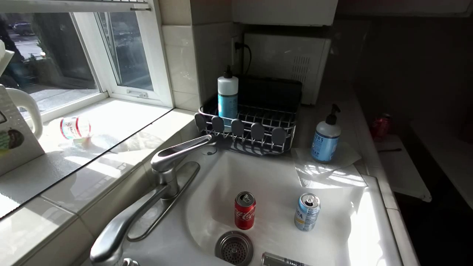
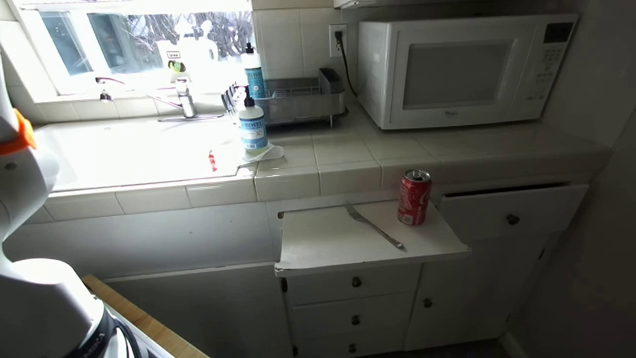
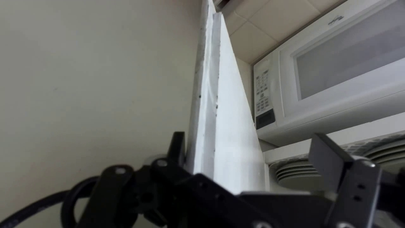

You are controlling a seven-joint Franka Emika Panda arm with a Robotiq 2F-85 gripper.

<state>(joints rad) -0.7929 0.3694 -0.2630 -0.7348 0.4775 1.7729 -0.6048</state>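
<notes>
My gripper (image 3: 251, 141) shows only in the wrist view, which stands upside down. Its two black fingers are wide apart with nothing held between them. A white panel (image 3: 232, 126), apparently an open cabinet door seen nearly edge-on, runs behind the space between the fingers, closer to the left finger. I cannot tell whether that finger touches it. Stacked plates (image 3: 297, 174) stand on a cabinet shelf beside and behind the right finger. The white microwave (image 3: 329, 72) lies beyond. In an exterior view, part of the robot arm (image 2: 30, 164) with an orange band stands at the left edge.
A red can (image 2: 414, 199) and a fork (image 2: 375, 227) lie on a pull-out board (image 2: 318, 243). The sink (image 1: 273, 173) holds a red can (image 1: 245, 212) and a light blue can (image 1: 307, 212). A soap bottle (image 1: 325, 142) stands near the dish rack (image 1: 266, 111).
</notes>
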